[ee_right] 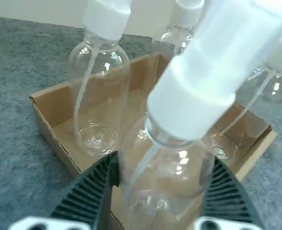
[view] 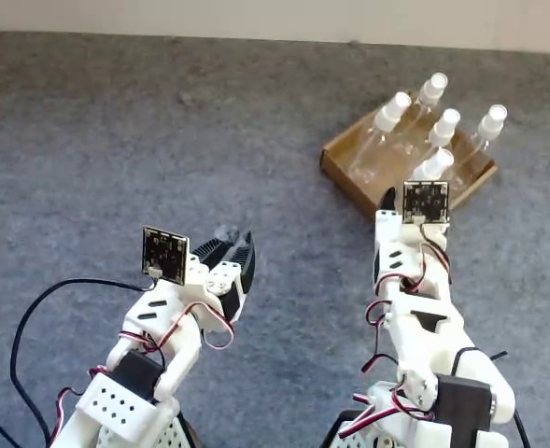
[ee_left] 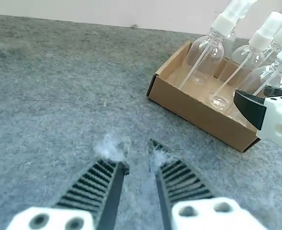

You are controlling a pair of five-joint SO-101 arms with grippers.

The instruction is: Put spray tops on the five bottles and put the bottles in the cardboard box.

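Note:
The cardboard box [view: 345, 175] lies at the far right of the grey carpet. Several clear bottles with white spray tops stand in it, such as one [view: 387, 119] at its far-left corner. A fifth bottle [view: 433, 166] with its white spray top [ee_right: 203, 91] stands upright at the box's near edge, and my right gripper [ee_right: 162, 167] is half open around its body. My left gripper [ee_left: 138, 155] hovers low over bare carpet well to the left of the box, open a little with nothing between its fingers. From there I see the box [ee_left: 198, 112] and the right arm's black finger [ee_left: 251, 108].
Grey carpet [view: 116, 140] stretches to the left and in front of the box. A pale wall [view: 256, 14] bounds the far edge. Black cables [view: 32, 308] trail beside the left arm's base.

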